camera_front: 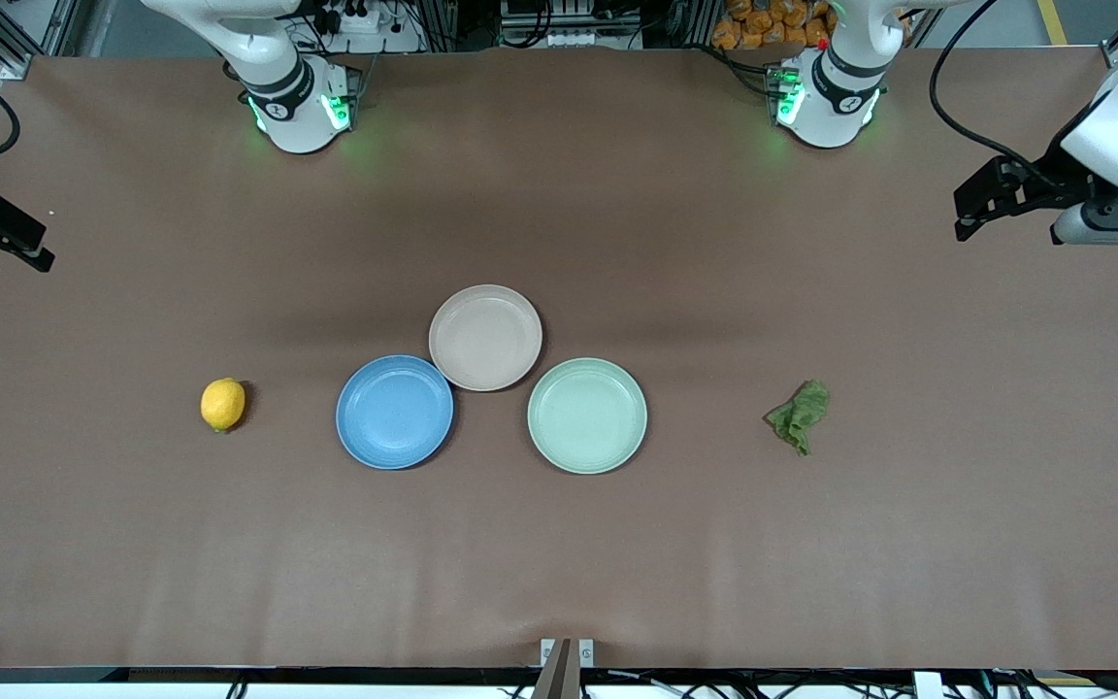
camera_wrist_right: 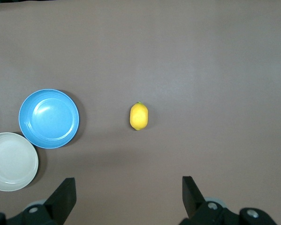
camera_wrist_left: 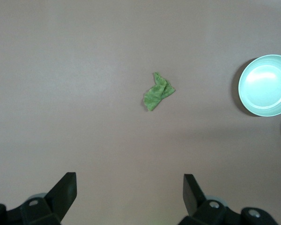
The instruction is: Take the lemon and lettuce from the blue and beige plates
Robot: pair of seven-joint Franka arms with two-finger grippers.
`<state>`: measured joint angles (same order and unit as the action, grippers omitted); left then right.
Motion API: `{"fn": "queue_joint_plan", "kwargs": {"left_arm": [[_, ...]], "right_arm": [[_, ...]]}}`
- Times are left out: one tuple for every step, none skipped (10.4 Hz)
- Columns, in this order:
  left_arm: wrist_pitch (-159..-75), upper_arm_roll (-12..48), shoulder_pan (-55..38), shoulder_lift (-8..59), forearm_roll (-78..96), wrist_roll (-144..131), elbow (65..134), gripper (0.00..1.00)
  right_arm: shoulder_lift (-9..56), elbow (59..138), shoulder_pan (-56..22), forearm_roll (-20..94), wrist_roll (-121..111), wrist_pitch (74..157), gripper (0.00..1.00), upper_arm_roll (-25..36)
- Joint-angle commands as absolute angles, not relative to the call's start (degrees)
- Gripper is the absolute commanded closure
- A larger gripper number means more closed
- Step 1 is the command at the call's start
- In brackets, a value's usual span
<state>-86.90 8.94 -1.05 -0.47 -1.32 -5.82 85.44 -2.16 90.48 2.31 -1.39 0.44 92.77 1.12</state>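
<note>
While both arms are waiting high at the ends of the brown surface (camera_front: 559, 563), the mint-green plate (camera_front: 587, 416) and the blue plate (camera_front: 394, 412) are lying nearest the front camera, all plates bare. The lettuce (camera_front: 800, 416) is resting on the surface toward the left arm's end, the lemon (camera_front: 222, 404) toward the right arm's end. The beige plate (camera_front: 485, 338) is sitting farther back, touching the blue one. The left end effector (camera_wrist_left: 130, 194) and right end effector (camera_wrist_right: 129, 197) are hovering with fingers spread wide, holding nothing
</note>
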Motion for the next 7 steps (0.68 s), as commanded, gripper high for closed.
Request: {"fn": "queue_joint_plan", "kwargs": {"left_arm": [[-86.4,9.4,-0.9,-0.3,-1.1,-5.3,84.3,0.0],[-86.4,9.4,-0.4,-0.3,-1.1,-5.1,84.3,0.0],[-86.4,9.4,-0.4,-0.3,-1.1,-5.1,84.3,0.0],[-86.7,9.4,-0.5,-0.2,-1.1,-5.1,84.3,0.0],[-86.8,9.4,-0.6,-0.2,-1.0,-4.9,84.3,0.0],[-86.8,9.4,-0.6,-0.3,-0.6,-4.8,84.4,0.0],[-87.0,9.4,-0.5,-0.3,0.3,-4.7,84.4,0.0]], "right_arm": [[-1.2,88.9,2.8,-0.6,1.1,90.4,0.0,0.6],[-1.2,88.7,2.3,-0.6,1.1,90.4,0.0,0.5],[-1.3,88.8,2.2,-0.6,1.1,90.3,0.0,0.2],[-1.3,88.8,1.9,-0.6,1.1,88.3,0.0,0.3],[-1.3,88.5,1.8,-0.6,1.1,86.2,0.0,0.1],[-1.7,88.5,0.5,-0.6,1.1,86.0,0.0,0.1],[-1.8,88.2,0.4,-0.5,0.9,85.9,0.0,0.1]]}}
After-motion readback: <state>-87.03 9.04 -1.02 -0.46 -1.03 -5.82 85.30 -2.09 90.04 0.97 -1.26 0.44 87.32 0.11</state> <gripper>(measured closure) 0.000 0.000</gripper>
